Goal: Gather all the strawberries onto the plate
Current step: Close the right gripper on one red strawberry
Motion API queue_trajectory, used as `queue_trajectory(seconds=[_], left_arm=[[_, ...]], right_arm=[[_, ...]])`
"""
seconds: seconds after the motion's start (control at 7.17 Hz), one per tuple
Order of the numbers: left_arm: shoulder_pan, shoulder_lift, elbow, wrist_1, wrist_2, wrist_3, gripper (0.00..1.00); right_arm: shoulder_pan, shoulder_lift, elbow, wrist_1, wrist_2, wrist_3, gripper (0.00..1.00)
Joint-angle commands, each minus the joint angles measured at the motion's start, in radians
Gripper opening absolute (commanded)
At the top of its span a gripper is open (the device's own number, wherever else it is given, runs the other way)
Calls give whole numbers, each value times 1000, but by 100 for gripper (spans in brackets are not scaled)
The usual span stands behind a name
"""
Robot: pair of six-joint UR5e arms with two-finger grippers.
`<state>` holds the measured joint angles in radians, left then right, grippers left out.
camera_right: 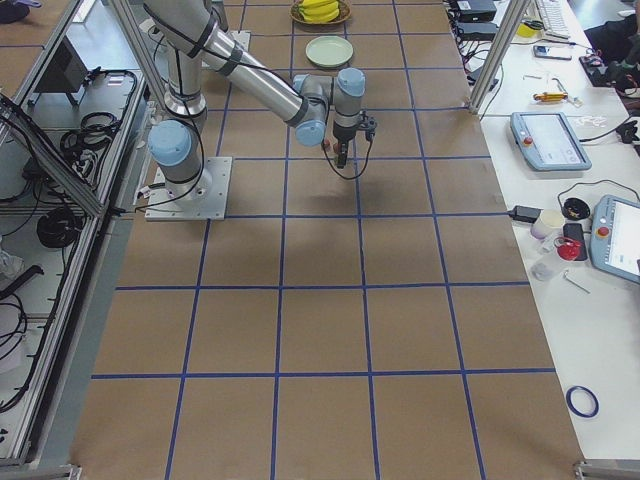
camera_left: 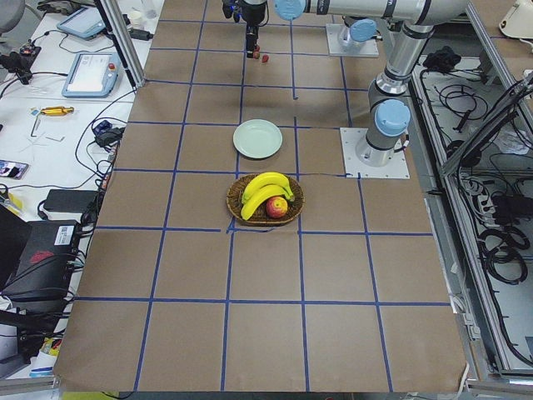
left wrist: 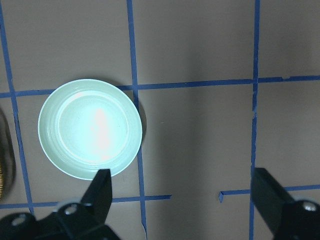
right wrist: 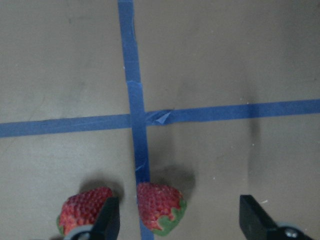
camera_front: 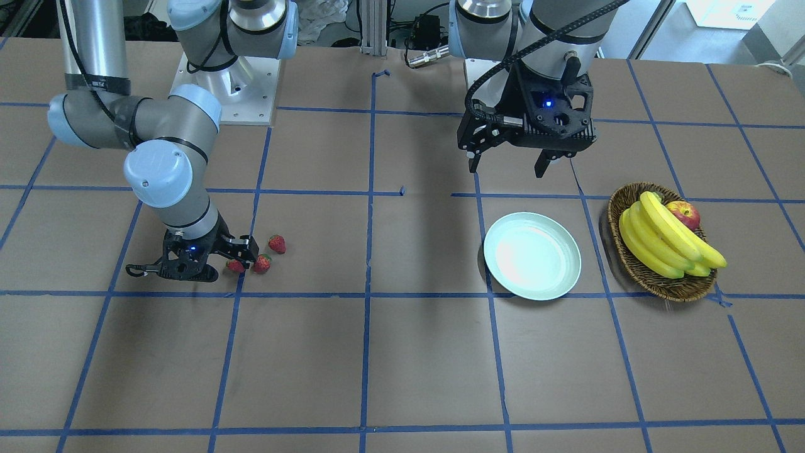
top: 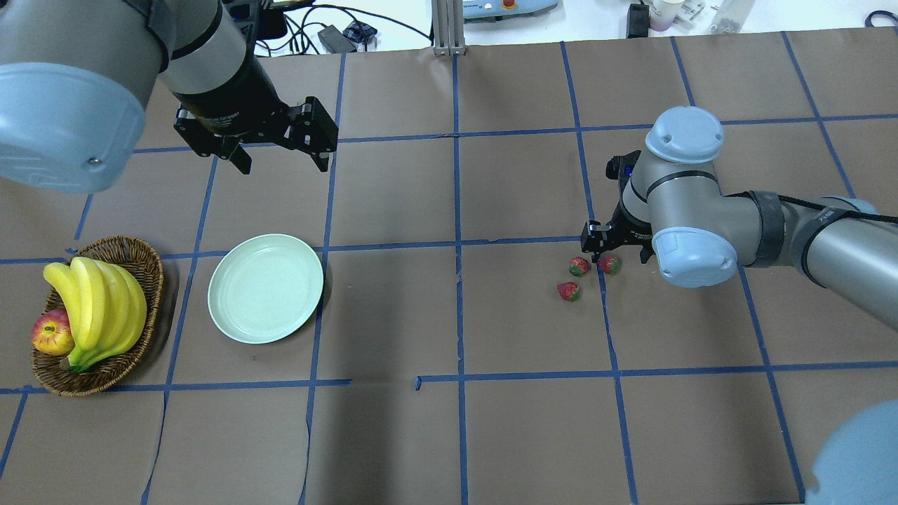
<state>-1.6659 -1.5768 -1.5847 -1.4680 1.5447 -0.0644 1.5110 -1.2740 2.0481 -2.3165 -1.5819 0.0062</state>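
Three strawberries lie close together on the brown table: one (top: 609,264), one (top: 579,266) and one (top: 568,290). My right gripper (top: 612,245) is open and low over them. In the right wrist view one strawberry (right wrist: 160,207) lies between the fingers, and a second (right wrist: 82,217) lies just outside the left finger (right wrist: 107,217). The pale green plate (top: 265,287) is empty and far from them. My left gripper (top: 282,163) is open and empty. It hangs above the table behind the plate (left wrist: 90,127).
A woven basket (top: 133,252) with bananas (top: 98,301) and an apple (top: 50,332) stands beside the plate, on the side away from the strawberries. Blue tape lines cross the table in a grid.
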Motion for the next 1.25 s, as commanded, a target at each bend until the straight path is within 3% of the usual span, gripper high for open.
queue_trajectory(seconds=[0.0,0.14,0.28,0.56,0.98,1.12], left_arm=[[0,0,0,0,0,0,100],[0,0,0,0,0,0,100],[0,-2,3,0,0,0,100],[0,-3,3,0,0,0,100],[2,-3,5,0,0,0,100],[0,-2,5,0,0,0,100]], right_arm=[[0,14,-6,-7,2,0,81],[0,19,1,-12,2,0,61],[0,21,3,-12,3,1,48],[0,24,4,-17,5,3,44],[0,25,-8,-20,5,6,0],[0,18,-20,-18,6,9,0]])
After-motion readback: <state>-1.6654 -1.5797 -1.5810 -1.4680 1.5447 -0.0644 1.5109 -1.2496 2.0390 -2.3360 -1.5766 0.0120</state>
